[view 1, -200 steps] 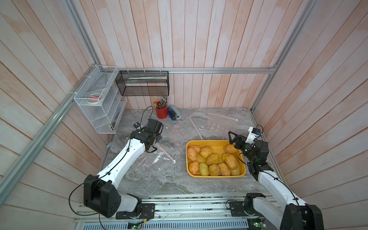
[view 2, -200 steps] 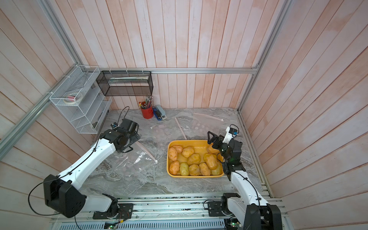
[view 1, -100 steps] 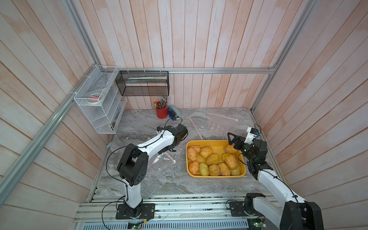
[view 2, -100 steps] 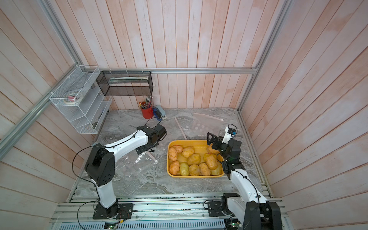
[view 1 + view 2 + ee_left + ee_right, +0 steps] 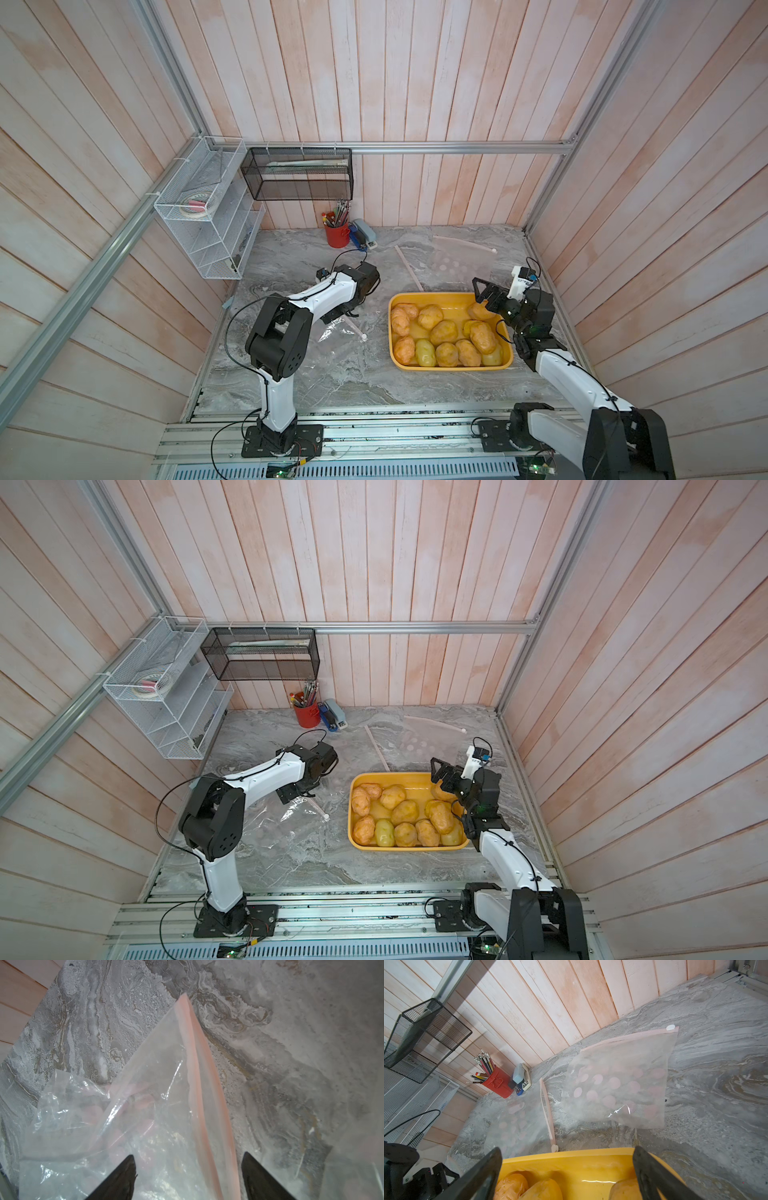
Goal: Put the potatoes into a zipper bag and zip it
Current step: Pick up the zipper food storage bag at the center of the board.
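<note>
Lumpy yellow-to-brown potatoes (image 5: 444, 332) fill a yellow plastic tray (image 5: 436, 297); a clear, pink-striped zipper bag (image 5: 162, 1109) lies crumpled nearby.

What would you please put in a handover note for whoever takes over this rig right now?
Left hand: open, fingers astride the pink zipper edge of a clear zipper bag, nothing gripped yet.
Right hand: open and empty, above the far rim of the yellow tray.
Potatoes: all in the tray. Two spare bags lie flat beyond it.
Done: nothing bagged.
To do: grip and open the bag, load the potatoes, zip it.
</note>
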`<act>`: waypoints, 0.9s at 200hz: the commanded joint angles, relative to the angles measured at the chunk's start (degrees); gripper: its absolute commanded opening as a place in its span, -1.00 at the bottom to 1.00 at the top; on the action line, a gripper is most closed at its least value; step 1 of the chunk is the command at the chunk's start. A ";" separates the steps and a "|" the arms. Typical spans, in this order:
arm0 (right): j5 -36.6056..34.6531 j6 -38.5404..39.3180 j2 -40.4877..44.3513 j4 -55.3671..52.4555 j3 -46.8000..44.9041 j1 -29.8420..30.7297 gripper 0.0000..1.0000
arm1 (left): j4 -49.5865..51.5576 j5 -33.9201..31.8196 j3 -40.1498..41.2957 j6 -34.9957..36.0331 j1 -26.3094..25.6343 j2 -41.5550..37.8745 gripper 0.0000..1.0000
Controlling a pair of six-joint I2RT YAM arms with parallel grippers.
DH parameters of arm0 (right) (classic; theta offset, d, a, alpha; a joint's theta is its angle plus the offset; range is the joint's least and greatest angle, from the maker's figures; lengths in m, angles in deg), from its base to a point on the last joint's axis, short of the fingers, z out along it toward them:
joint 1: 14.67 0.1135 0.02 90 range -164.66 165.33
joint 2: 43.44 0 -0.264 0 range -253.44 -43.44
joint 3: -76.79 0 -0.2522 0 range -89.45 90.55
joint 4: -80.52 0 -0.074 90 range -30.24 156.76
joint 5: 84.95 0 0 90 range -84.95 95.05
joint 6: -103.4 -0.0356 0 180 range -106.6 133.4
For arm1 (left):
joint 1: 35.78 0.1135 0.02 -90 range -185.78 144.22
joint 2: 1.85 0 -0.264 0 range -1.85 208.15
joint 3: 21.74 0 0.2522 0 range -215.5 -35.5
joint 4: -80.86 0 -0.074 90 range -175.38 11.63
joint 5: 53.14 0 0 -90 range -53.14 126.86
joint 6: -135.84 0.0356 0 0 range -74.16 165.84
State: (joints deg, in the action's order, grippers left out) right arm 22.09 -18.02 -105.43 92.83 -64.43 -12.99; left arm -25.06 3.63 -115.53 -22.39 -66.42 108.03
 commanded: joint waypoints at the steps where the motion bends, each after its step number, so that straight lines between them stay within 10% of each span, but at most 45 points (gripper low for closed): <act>1: 1.06 0.75 -0.43 -0.18 1.81 -0.18 0.96 | -2.72 -0.10 0.35 1.80 0.20 1.43 0.49; 180: 1.20 1.07 -0.52 -0.73 2.14 0.14 0.96 | -4.21 3.17 3.41 2.91 0.45 -3.31 -0.92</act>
State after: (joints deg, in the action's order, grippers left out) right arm 23.11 -17.86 -106.26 92.85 -64.02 -12.99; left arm -30.13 6.38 -112.47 -20.12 -65.80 108.58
